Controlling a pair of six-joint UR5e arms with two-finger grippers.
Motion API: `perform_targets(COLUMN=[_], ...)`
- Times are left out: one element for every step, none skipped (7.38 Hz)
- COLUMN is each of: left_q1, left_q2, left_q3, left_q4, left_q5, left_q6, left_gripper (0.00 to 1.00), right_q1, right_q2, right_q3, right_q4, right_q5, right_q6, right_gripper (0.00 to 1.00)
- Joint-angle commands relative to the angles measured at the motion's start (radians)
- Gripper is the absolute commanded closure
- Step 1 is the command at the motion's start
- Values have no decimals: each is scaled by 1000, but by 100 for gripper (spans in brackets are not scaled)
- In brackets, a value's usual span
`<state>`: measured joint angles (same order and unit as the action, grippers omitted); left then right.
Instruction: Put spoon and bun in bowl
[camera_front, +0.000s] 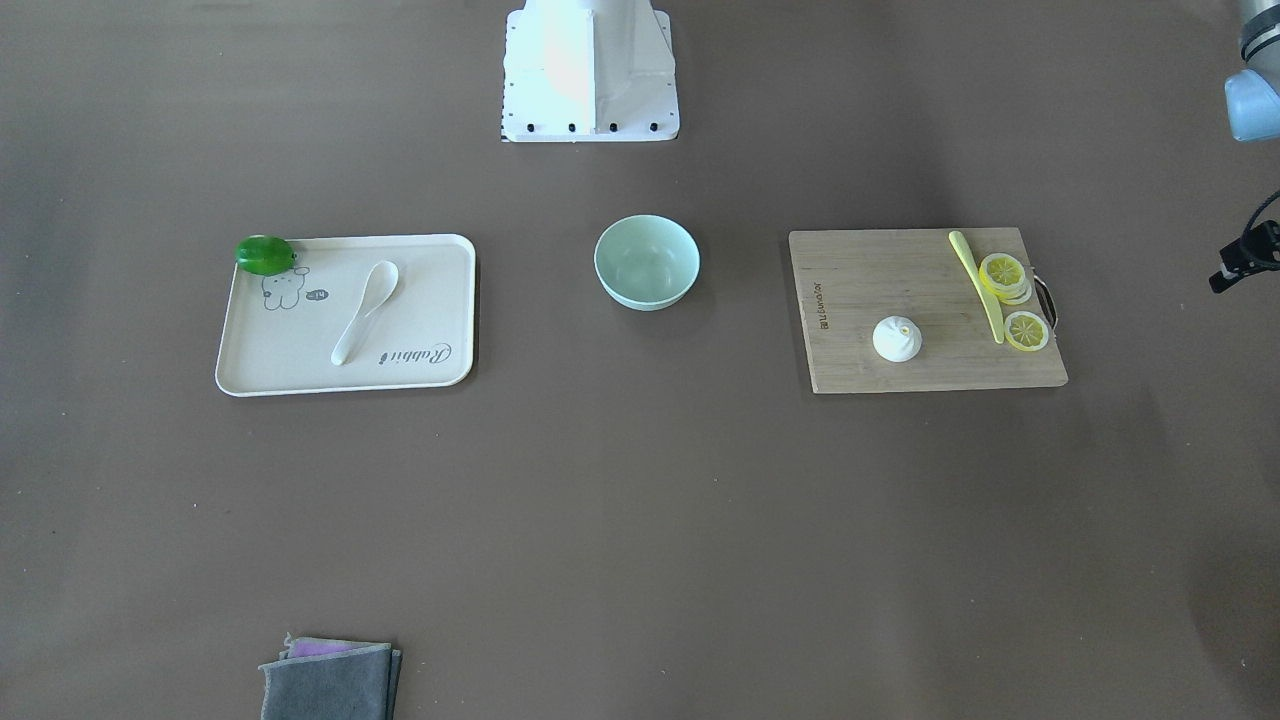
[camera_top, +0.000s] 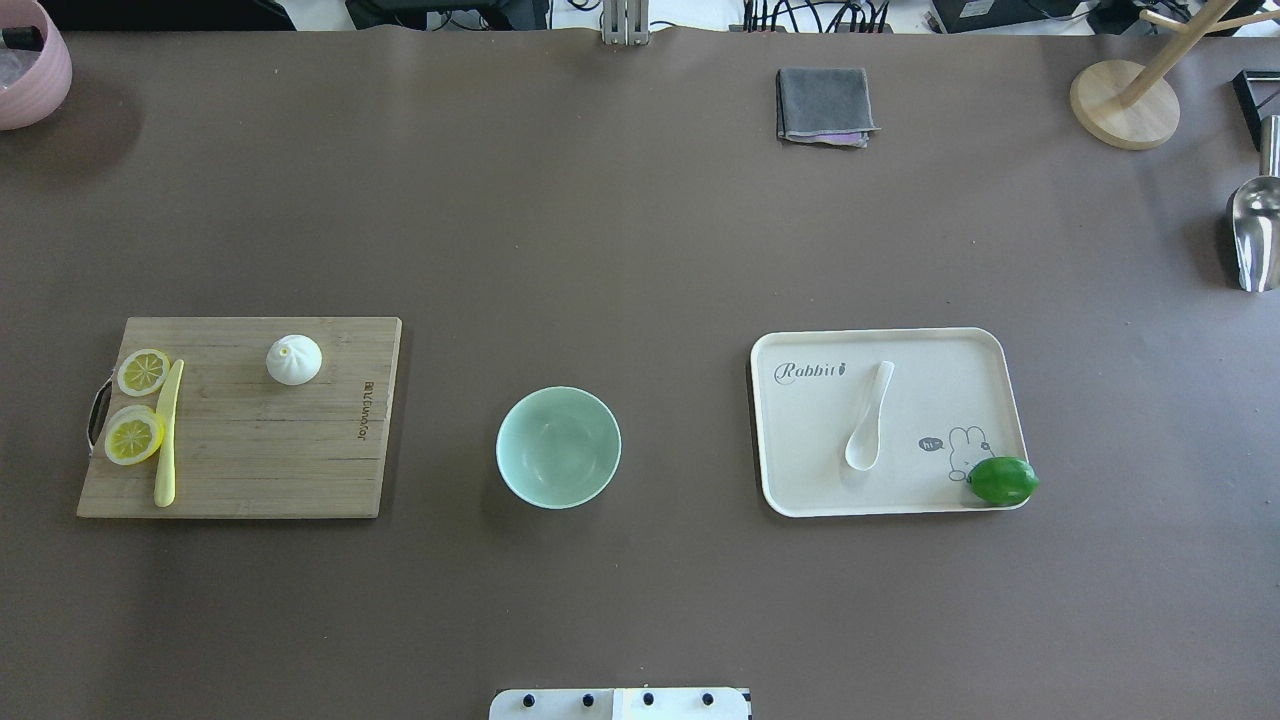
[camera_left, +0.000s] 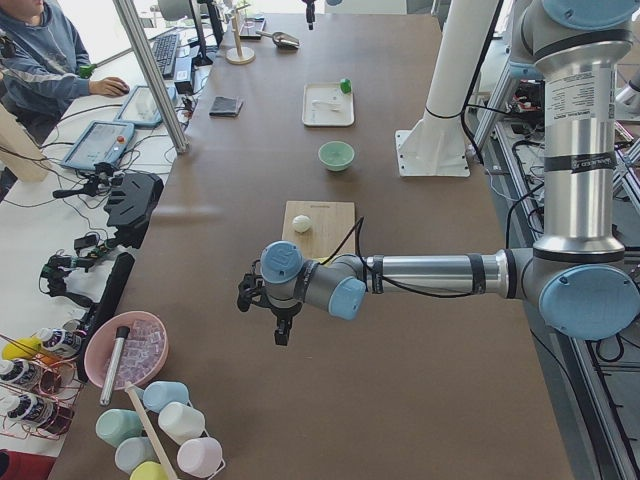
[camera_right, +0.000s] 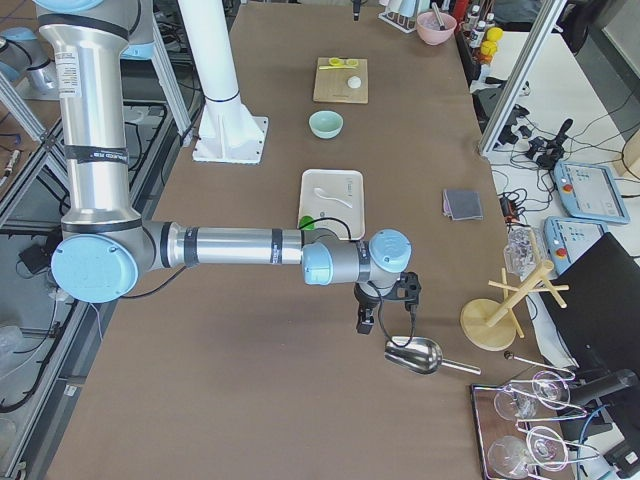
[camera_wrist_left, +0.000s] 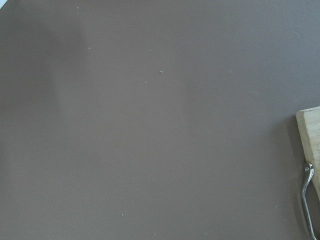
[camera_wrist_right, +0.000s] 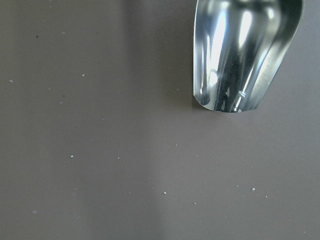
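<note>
The white spoon (camera_top: 868, 418) lies on a cream tray (camera_top: 990, 345), right of the bowl. The white pleated bun (camera_top: 294, 359) sits on a wooden cutting board (camera_top: 240, 460), left of the bowl. The mint-green bowl (camera_top: 558, 446) stands empty at the table's middle. My left gripper (camera_left: 280, 325) hangs over bare table beyond the board's outer end; I cannot tell if it is open or shut. My right gripper (camera_right: 365, 322) hangs over bare table beyond the tray, beside a metal scoop (camera_right: 415, 355); I cannot tell its state. Neither wrist view shows fingers.
A green fruit (camera_top: 1003, 480) sits on the tray's corner. Lemon slices (camera_top: 143, 371) and a yellow knife (camera_top: 167, 435) lie on the board. A grey cloth (camera_top: 824, 105), a wooden stand (camera_top: 1125, 100) and a pink bowl (camera_top: 30, 70) sit at the far edge.
</note>
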<state>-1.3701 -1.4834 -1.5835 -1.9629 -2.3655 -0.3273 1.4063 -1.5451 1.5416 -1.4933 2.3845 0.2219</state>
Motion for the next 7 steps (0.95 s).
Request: perform_targets(left_q1=[0,6,9,16,52,112,152], left_q2=[2,-4,-21,-21,-29,-70,-105], left_q3=[-36,-27,-41,-56,-78,-90,-87], left_q4=[-2,-7,-5,-4,-2,2,1], left_q5=[-1,3,-1,-3,0,9,11], left_q6=[-127,-150,-198,-211,-235,-365,-474], left_gripper=[2,2,2,2,2,2,2], right_q1=[-6,-30,-59,-97,-143,-212,-286], right_q2=[3,11,20,25,28,49,101], right_q3=[3,8,29,52,84,129,158], right_q4=[2,4,4,5,5,5,5], right_q5=[5,2,1,1,1,-1,-1], right_q6=[8,19,81,138,201,340,531], right_gripper=[0,0,0,0,0,0,1])
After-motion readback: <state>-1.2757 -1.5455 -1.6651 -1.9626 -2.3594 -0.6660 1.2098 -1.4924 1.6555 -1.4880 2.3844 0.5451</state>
